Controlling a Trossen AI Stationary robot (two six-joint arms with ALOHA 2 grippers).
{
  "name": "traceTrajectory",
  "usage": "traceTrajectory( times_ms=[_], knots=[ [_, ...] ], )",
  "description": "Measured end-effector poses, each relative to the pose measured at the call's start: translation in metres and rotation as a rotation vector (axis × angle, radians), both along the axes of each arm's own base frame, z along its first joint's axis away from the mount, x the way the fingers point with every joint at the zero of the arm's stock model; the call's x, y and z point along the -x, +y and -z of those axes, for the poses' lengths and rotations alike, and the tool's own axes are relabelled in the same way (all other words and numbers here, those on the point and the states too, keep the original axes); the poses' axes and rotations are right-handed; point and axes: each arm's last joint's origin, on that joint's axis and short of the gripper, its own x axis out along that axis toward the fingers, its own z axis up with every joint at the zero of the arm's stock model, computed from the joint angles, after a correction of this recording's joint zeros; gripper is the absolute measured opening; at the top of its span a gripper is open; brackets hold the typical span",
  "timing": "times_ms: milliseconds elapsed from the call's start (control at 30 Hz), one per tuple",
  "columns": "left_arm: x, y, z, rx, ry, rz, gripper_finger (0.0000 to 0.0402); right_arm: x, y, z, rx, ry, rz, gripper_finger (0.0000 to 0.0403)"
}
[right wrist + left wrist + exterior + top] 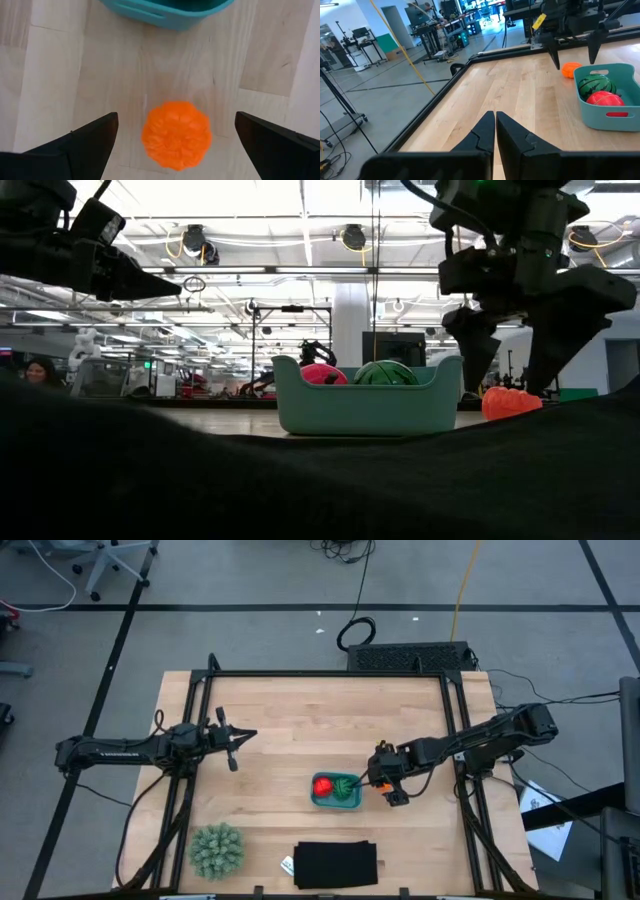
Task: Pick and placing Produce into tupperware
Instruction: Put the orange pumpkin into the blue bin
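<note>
Grey floor marked with dark tape lines is seen all round a light wooden table edged by a black frame. On the table's left side the left arm is stretched out level, and the left gripper is held above bare wood well apart from everything else, its fingers pressed together with nothing between them. From the right side the right arm is reached in toward the table's middle. Near the front edge a flat black rectangular object is laid, and to its left a spiky pale-green ball is placed. A teal tupperware tub is set just behind the black object, near the table's middle. Inside it the red piece and the dark green striped piece are lodged side by side. Just beside the tub's right end the right gripper is lowered with its fingers spread wide on either side of the orange piece, which is left lying on the wood, untouched by either finger and outside the tub.
</note>
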Motion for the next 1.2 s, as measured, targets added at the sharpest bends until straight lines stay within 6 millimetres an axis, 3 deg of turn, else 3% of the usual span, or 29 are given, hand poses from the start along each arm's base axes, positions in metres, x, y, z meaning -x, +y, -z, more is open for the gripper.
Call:
traceTrajectory(
  times_ms=[567,967,1200],
  knots=[
    [0.0,0.0,0.0,0.0,0.0,0.0,0.0021,0.019,-0.003,0.034,-0.023,0.006,0.07,0.0393],
    [0.0,0.0,0.0,0.0,-0.001,0.0,0.0021,0.016,-0.003,0.034,-0.033,-0.039,0.09,0.0391],
    [0.0,0.0,0.0,0.0,-0.001,0.001,0.0021,0.014,-0.003,0.034,-0.037,-0.056,0.092,0.0359]
  ],
)
